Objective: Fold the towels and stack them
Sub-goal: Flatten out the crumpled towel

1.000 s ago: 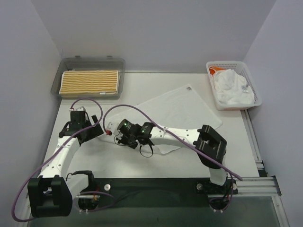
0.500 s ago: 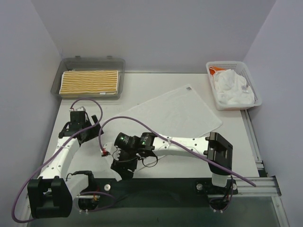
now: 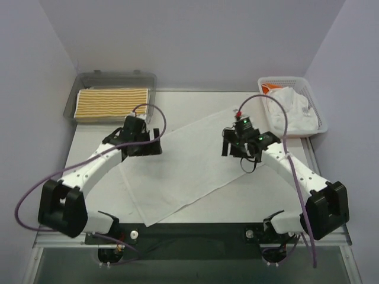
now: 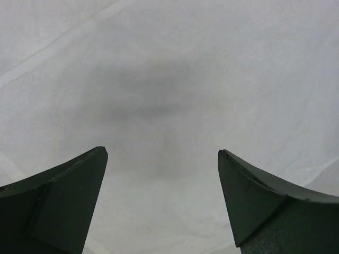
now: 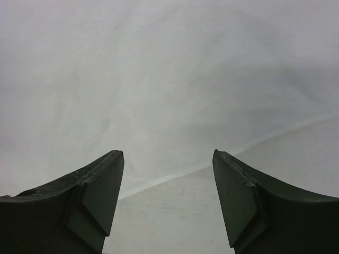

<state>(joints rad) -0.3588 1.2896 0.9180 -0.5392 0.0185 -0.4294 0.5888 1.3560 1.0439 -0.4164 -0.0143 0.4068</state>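
While both arms reached out over the tabletop (image 3: pixel 237 201), a plain white towel (image 3: pixel 189 168) lay spread flat and askew across its middle, one corner near the front edge. The left tool (image 4: pixel 161 153) hung over the towel's left side, fingers wide apart with nothing between them. The right tool (image 5: pixel 168 153) hung over the towel's right part, likewise released, with a hem line crossing the cloth beneath it. A yellow-and-white striped towel (image 3: pixel 111 103) lay folded in the grey tray (image 3: pixel 115 77) at the far left. More white towels (image 3: pixel 290 112) sat crumpled in the mesh basket (image 3: pixel 284 80) at the far right.
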